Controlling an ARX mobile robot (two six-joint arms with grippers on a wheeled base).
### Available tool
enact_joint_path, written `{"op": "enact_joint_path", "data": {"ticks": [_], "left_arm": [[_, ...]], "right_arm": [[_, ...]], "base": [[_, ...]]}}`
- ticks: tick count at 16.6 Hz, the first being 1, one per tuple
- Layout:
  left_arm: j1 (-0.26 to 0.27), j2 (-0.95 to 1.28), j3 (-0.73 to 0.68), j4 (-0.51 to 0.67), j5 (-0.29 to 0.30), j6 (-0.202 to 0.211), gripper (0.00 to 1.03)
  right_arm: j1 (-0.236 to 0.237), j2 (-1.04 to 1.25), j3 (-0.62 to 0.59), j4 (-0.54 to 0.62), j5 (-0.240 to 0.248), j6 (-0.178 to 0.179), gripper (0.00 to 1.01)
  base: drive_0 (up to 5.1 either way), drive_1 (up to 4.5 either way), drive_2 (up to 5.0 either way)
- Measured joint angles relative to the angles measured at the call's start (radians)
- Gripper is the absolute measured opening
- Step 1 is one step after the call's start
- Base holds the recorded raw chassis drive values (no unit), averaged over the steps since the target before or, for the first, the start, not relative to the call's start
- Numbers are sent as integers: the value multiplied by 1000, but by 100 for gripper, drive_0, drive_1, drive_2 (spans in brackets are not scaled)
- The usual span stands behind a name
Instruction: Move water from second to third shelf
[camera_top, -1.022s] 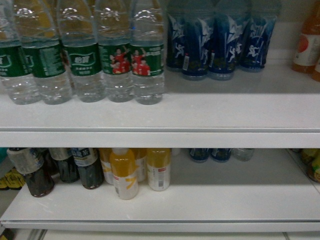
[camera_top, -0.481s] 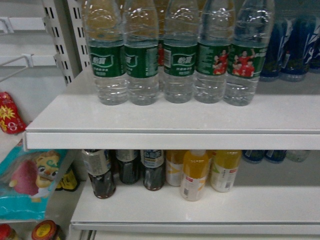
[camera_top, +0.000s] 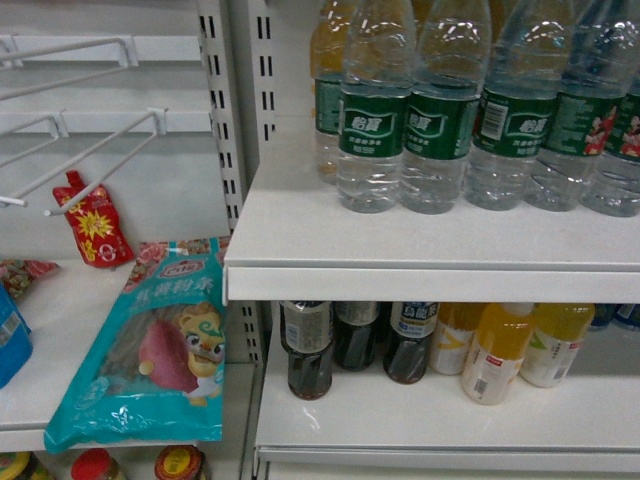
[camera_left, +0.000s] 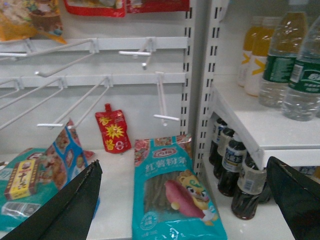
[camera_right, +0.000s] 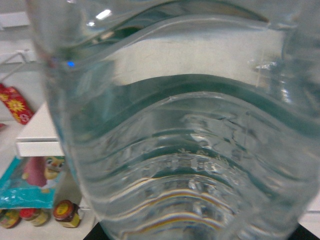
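Note:
A clear ribbed water bottle fills the right wrist view, with its green label band showing through near the top. It sits between the jaws of my right gripper, whose dark fingers show only at the bottom corners. A row of matching green-labelled water bottles stands on the upper white shelf. My left gripper hangs open and holds nothing, in front of a teal snack bag. Neither gripper appears in the head view.
Dark cola bottles and orange-juice bottles stand on the lower shelf. In the bay to the left are white peg hooks, a red pouch and the teal snack bag. A slotted upright separates the two bays.
The head view has swung left. The shelves and bottles have slid to the right of the frame, and the left bay with hooks and snack bag has come into view.

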Motion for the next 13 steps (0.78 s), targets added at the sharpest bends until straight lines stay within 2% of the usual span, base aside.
{"op": "enact_joint_path", "data": {"ticks": [2, 4, 9, 10, 11, 12, 13], "left_arm": [[0, 0, 0, 3, 0, 0, 98], [0, 0, 0, 0, 0, 0, 98], [0, 0, 0, 0, 2, 0, 98], [0, 0, 0, 0, 2, 0, 98], [0, 0, 0, 0, 2, 0, 98], [0, 0, 0, 0, 2, 0, 98], [0, 0, 0, 0, 2, 0, 98]], "right_arm": [[7, -1, 0, 7, -23, 1, 39], [0, -1, 0, 5, -1, 0, 39], [1, -1, 0, 3, 0, 0, 39], [1, -1, 0, 6, 1, 0, 39], [23, 22, -19, 109, 83, 0, 39], [17, 65, -12, 174, 105, 0, 39], [12, 107, 11, 198, 108, 0, 39]], "base": [[-500, 246, 246], [-500, 246, 246], [-500, 246, 246], [0, 0, 0], [0, 0, 0], [0, 0, 0], [0, 0, 0]]}}
